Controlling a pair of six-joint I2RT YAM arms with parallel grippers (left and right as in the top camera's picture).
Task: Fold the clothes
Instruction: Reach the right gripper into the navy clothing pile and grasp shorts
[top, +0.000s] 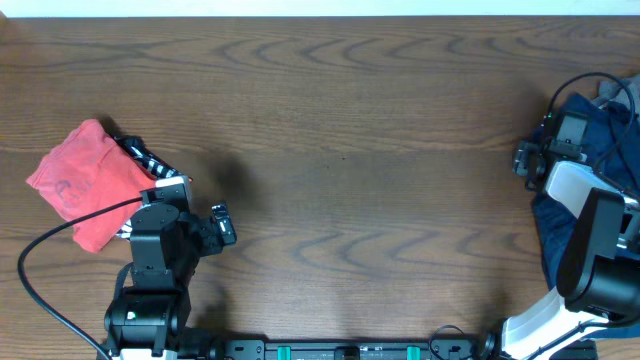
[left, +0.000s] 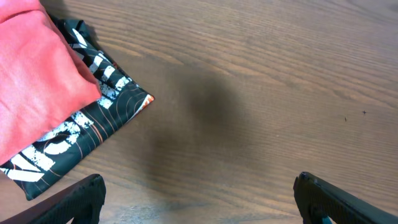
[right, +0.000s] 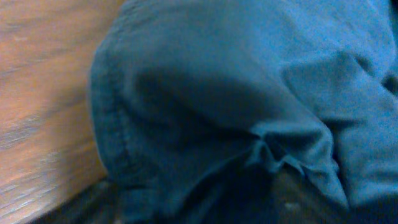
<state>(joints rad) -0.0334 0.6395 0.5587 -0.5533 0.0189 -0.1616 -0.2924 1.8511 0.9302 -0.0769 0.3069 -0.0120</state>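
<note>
A pile of navy blue clothes (top: 600, 140) lies at the table's right edge, with a grey piece (top: 617, 92) at its far side. My right gripper (top: 532, 160) is at the pile's left edge. In the right wrist view navy cloth (right: 236, 93) fills the frame, and the fingers (right: 199, 202) show dimly, wide apart, with a fold of cloth between them. A red garment (top: 85, 180) lies folded at the left on a black-and-white patterned piece (top: 143, 160). My left gripper (top: 222, 225) is open and empty over bare wood, right of the red garment (left: 37, 81) and the patterned piece (left: 81, 137).
The brown wooden table (top: 350, 150) stretches between the two cloth piles. A black cable (top: 60, 235) loops from the left arm over the red garment. The right arm's white body (top: 590, 240) lies over the navy pile near the front right edge.
</note>
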